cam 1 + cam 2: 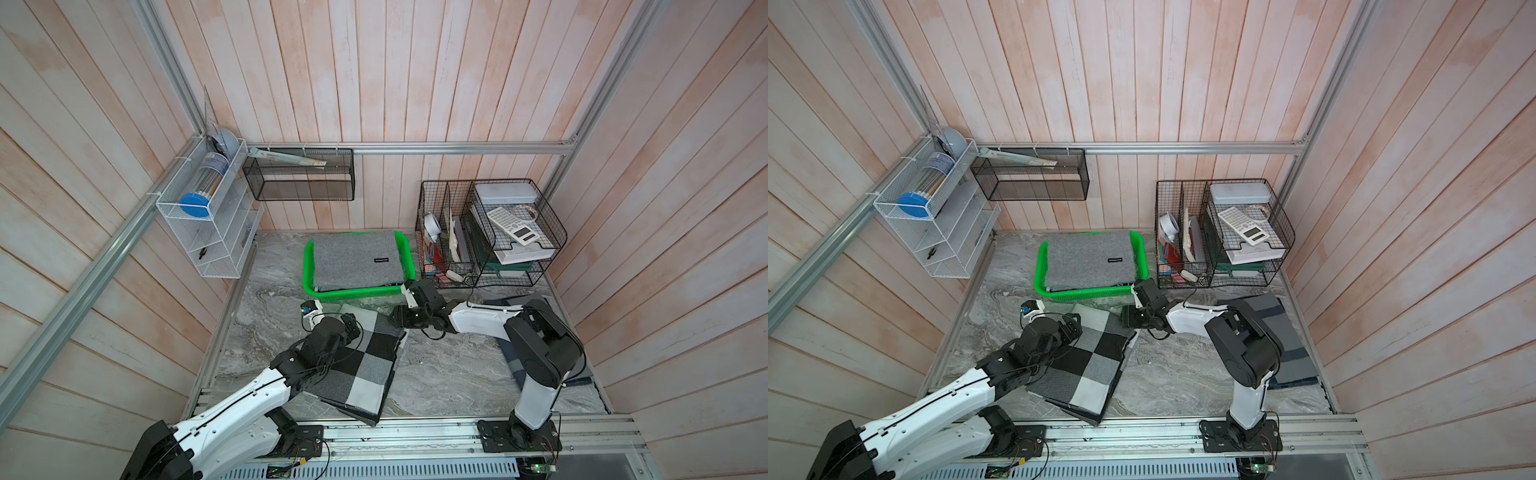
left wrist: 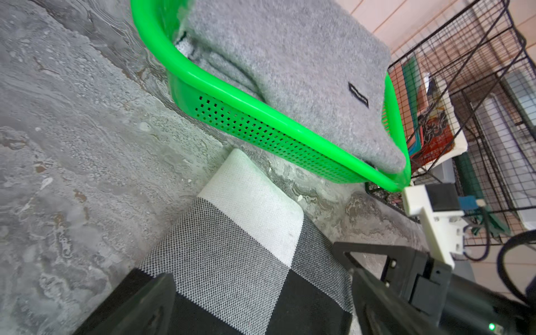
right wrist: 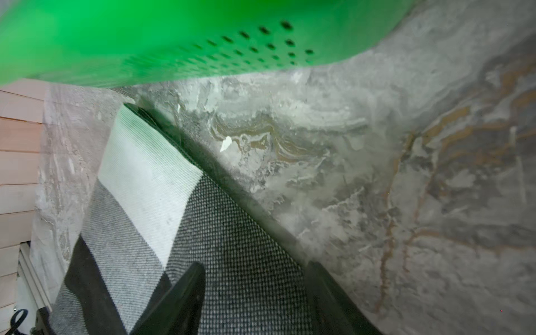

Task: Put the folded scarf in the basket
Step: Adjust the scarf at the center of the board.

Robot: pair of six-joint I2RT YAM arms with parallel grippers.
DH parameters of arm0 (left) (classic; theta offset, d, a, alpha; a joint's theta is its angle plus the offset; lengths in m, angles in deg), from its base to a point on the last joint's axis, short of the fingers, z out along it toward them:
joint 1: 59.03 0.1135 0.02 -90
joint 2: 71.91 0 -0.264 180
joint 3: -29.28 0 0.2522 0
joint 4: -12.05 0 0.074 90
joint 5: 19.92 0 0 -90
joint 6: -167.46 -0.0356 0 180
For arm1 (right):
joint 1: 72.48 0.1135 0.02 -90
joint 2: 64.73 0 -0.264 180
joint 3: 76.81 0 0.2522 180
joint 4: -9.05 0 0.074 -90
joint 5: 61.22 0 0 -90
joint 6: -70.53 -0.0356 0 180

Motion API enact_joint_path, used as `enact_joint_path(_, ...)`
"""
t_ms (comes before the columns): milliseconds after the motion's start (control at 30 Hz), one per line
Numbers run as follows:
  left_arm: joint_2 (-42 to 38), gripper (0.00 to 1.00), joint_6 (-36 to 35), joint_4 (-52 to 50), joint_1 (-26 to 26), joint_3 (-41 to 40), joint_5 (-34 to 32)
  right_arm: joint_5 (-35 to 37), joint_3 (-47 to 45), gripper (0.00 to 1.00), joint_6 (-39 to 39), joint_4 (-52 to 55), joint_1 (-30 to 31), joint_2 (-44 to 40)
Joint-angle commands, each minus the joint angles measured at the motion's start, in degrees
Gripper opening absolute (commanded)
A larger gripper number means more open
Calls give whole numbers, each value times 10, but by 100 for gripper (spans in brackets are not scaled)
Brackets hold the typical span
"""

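While the grey scarf [image 1: 353, 257] fills the basket [image 1: 357, 294], the checked scarf [image 1: 365, 374] lies folded on the table [image 1: 436, 374], outside the basket at its 6 o'clock. In both top views the basket sits at 12 o'clock on the table, the checked scarf toward 6, its far white corner just short of the perforated green wall and apart from it.

The left gripper [image 1: 349, 326] hangs over the checked scarf's 11 o'clock corner. The left wrist view shows it [image 2: 252, 261] spread wide, one finger either side of the cloth, holding nothing.

The right gripper [image 1: 397, 320] is at the scarf's 1 o'clock corner, close under the basket's 5 o'clock corner. In the right wrist view it [image 3: 255, 268] stands partly apart: one finger over the cloth, the other at its edge by the table, the fabric flat between them, not pinched.

A wire rack [image 1: 446, 195] stands at the basket's 3 o'clock. A dark scarf [image 1: 1291, 357] lies at the checked scarf's 3 o'clock, partly under the right arm.
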Motion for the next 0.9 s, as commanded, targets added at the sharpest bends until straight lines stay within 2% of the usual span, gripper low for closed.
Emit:
enact_joint_path(0,-8,100,22,-4,4,-10,-28,34,4,62,11,36,8,-1)
enact_joint_path(333,9,100,41,-26,7,-2,-48,47,-9,62,8,55,29,-1)
enact_joint_path(467,2,100,42,-21,8,-8,-46,42,-16,56,8,51,35,-3)
enact_joint_path(533,1,100,42,-19,9,-9,-46,42,-19,47,8,52,35,-6)
enact_joint_path(700,5,100,41,-16,9,-10,-41,51,-33,3,7,50,35,-25)
enact_joint_path(733,5,100,39,-15,9,-9,-39,59,-34,0,8,56,35,-30)
enact_joint_path(867,10,100,28,-5,9,-10,-24,105,-66,0,-5,81,27,-72)
